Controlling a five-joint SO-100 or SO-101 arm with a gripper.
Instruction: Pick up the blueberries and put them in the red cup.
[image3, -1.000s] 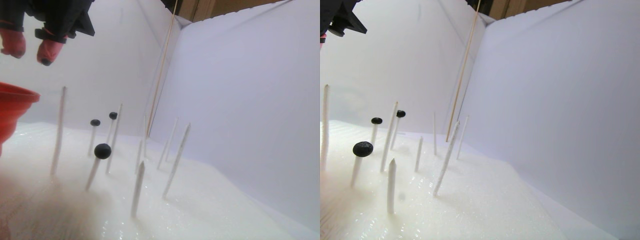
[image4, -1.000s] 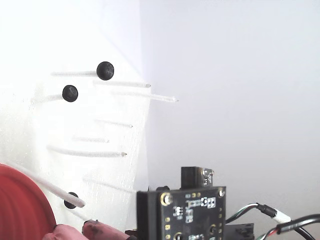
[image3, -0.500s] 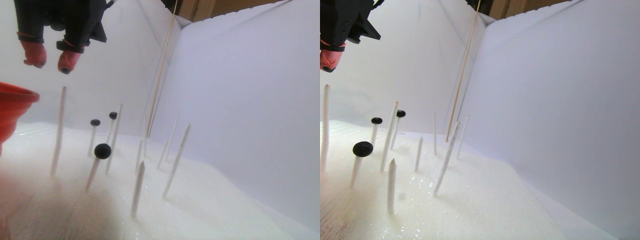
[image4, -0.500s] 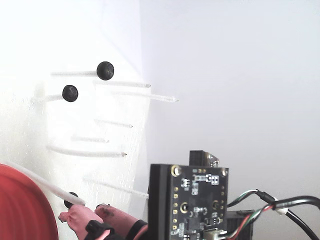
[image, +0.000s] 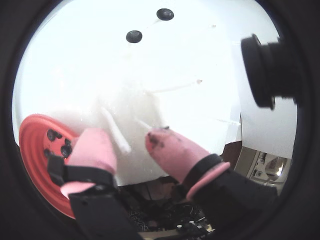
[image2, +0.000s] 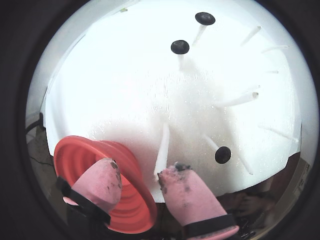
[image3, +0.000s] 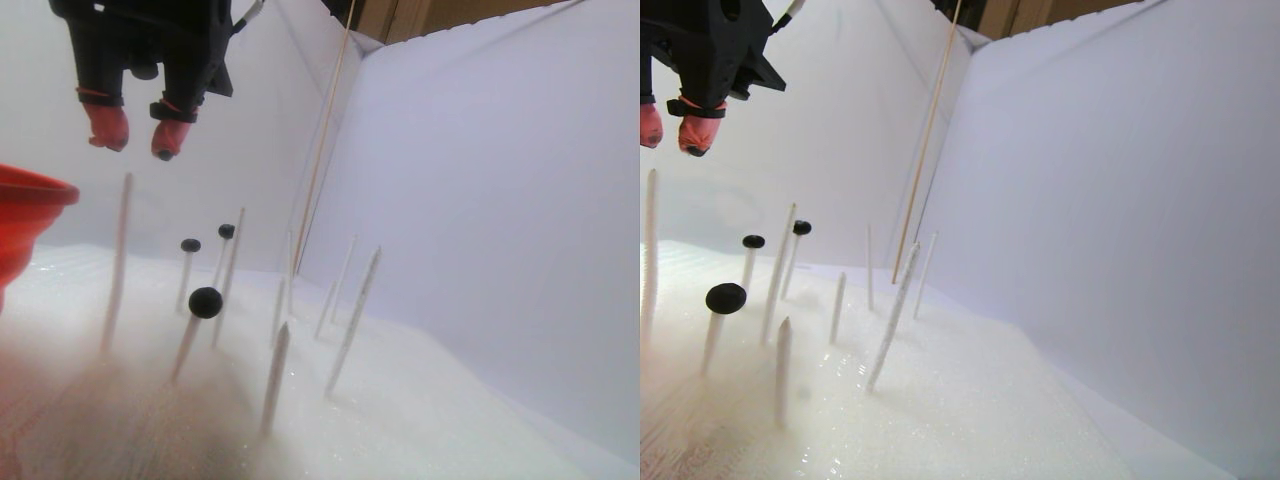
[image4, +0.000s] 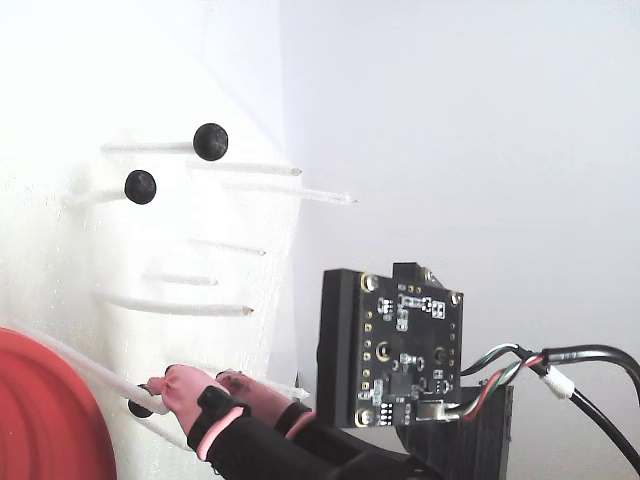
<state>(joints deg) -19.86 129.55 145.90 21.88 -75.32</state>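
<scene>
Rightward from above the red cup (image2: 95, 170) drifts the gripper (image3: 135, 140), jaws apart and empty; three blueberries (image2: 222, 155) sit impaled on upright white sticks (image3: 120, 250), held clear for pinching.

In a wrist view the red cup (image2: 102, 187) sits at lower left on the foam base (image2: 125, 90), with the gripper (image2: 137, 177) above its right rim. One of the blueberries (image2: 223, 155) stands on a stick to the gripper's right; two more (image2: 180, 47) stand far behind. In a wrist view several berries (image: 60, 142) lie inside the cup (image: 35, 150). In the stereo pair view the gripper (image3: 137, 148) hangs above the sticks (image3: 115, 265), right of the cup (image3: 25, 225)
</scene>
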